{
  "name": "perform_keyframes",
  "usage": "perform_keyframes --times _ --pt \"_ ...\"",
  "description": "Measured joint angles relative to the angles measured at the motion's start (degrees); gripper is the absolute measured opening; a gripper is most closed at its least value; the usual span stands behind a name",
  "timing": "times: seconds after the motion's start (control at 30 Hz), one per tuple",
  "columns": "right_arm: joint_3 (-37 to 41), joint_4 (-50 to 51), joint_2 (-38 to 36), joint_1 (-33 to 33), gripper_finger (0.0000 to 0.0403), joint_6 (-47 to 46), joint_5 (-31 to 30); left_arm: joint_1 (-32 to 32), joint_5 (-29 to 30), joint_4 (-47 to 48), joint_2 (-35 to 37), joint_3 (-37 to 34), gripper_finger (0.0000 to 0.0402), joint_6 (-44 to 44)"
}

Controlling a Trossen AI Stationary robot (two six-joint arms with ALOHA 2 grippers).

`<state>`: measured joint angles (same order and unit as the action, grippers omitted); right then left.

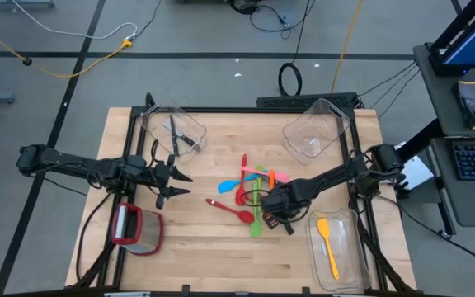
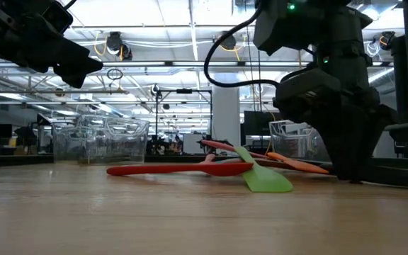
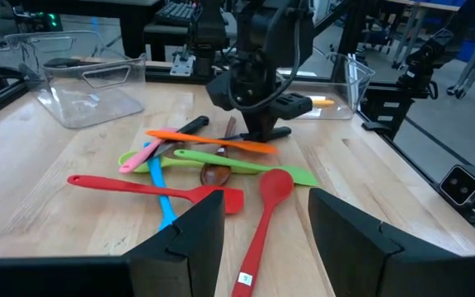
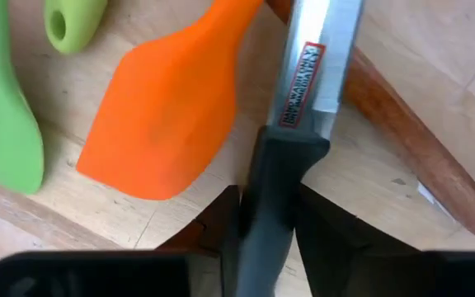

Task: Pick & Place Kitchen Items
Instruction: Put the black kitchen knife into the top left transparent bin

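Note:
A pile of coloured spatulas and spoons [image 1: 250, 188] lies in the middle of the wooden table [image 1: 204, 247]. At the pile's near right edge my right gripper [image 1: 275, 218] points down, shut on a black-handled knife [image 4: 303, 91]. The knife's steel blade lies beside an orange spatula head [image 4: 155, 124] and a brown handle [image 4: 411, 157]. A green spatula [image 4: 2, 107] lies further over. My left gripper [image 1: 176, 183] hangs open above the table, left of the pile, with nothing between its fingers [image 3: 188, 239]. My right gripper pinches the knife's black handle [image 4: 266, 198] between its two fingers [image 4: 225, 219], just behind the blade. The fingers come from above, pointing down, and lie across the knife. The knife lies flat and low at the pile's edge, blade pointing away from the gripper.
A clear bin [image 1: 176, 132] with dark-handled knives stands at the far left, and another clear bin [image 1: 313, 132] at the far right. A third [image 1: 336, 247] at the near right holds a yellow spatula. A red-rimmed grey object [image 1: 138, 229] sits near left.

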<state>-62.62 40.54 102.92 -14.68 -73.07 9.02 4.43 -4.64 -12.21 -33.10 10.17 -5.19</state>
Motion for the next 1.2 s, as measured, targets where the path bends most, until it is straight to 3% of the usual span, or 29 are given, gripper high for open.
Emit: perform_keyframes --times 0.23,0.7,0.83,0.97,1.1,1.2 --pt "0.4 3.7 -3.8 0.4 0.0089 -3.9 0.5 0.0 0.2 -0.1 0.0 0.0 0.0182 0.1" --pt "0.2 4.2 -12.8 0.3 0.009 -3.4 10.8 0.0 0.2 -1.1 0.0 0.0 0.0182 -0.1" --pt "0.2 -2.3 -16.0 0.3 0.009 -0.7 10.2 0.0 0.2 -2.0 0.0 0.0 0.0182 -1.1" --pt "0.1 -13.4 -18.6 0.5 0.009 3.2 4.7 0.0 0.1 -2.9 0.0 0.0 0.0182 -1.9" --pt "0.1 -25.6 -19.4 1.2 0.009 10.8 0.1 0.0 0.1 -4.9 0.0 0.0 0.0182 -3.1" --pt "0.1 -33.7 -19.4 1.6 0.009 18.1 -0.1 0.0 0.1 -6.3 0.0 0.0 0.0182 -3.9"
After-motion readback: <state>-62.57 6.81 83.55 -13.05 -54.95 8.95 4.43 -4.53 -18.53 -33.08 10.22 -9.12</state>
